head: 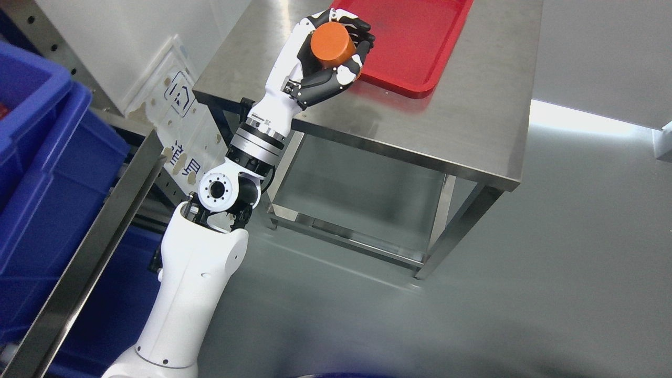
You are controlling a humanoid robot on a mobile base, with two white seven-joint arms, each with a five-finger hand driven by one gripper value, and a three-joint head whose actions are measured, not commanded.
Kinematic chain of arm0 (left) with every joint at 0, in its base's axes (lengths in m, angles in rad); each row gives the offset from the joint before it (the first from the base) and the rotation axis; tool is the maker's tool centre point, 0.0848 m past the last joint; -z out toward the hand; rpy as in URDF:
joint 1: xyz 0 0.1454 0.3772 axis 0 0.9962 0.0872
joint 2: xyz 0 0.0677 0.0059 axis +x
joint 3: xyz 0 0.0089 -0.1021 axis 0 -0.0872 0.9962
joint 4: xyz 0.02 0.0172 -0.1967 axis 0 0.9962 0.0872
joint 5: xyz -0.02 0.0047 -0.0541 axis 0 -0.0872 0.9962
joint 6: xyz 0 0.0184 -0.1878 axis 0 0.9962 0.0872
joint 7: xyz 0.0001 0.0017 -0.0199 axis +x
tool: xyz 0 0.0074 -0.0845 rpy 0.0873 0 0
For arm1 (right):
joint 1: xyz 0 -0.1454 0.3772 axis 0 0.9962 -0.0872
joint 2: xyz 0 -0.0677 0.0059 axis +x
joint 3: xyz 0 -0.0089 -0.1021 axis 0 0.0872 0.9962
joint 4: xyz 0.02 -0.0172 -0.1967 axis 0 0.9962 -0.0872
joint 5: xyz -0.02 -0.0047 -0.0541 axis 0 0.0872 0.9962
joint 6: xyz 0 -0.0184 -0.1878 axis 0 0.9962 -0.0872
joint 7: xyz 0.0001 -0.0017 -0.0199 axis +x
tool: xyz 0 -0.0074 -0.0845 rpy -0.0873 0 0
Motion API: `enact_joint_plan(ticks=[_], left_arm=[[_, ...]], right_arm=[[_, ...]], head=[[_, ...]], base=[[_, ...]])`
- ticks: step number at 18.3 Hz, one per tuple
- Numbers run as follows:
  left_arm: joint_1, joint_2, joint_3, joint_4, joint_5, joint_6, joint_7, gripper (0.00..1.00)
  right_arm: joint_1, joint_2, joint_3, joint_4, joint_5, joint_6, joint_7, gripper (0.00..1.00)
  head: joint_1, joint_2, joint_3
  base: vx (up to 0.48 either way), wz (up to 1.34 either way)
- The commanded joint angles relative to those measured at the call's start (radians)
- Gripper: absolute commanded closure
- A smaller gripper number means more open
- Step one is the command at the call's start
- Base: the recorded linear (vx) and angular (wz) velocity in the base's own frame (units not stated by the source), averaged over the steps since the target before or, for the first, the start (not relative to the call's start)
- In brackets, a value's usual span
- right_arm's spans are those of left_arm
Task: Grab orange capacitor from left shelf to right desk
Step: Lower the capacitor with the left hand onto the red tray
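Left hand (pixel 328 55) grips the orange capacitor (pixel 332 45) over the steel desk (pixel 420 126), right at the red tray's (pixel 415 47) edge.

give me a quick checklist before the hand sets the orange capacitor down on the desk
1. Grasp: left hand has its fingers curled around the orange capacitor: ok.
2. Capacitor over the metal desk: ok.
3. Position over the red tray: appears at its near left edge, not clearly inside: cannot tell.
4. Visible tray floor free of objects: ok.
5. Height above the surface: cannot tell from one view.
6. Arm clear of the blue bins on the left shelf: ok.
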Motion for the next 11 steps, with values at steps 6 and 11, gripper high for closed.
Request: enact_joint_plan(ticks=[6, 11], left_arm=[[-0.148, 0.017, -0.011, 0.139, 0.002, 0.072, 0.002, 0.95], [-0.196, 0.017, -0.042, 0.303, -0.012, 0.146, 0.025, 0.95]], right_arm=[[0.020, -0.017, -0.017, -0.017, 0.003, -0.001, 0.001, 0.00], [0.020, -0.017, -0.017, -0.017, 0.003, -0.001, 0.001, 0.00]], head=[[0.0000, 0.000, 0.000], [0.0000, 0.000, 0.000]], base=[[0.276, -0.20], [0.225, -0.16]])
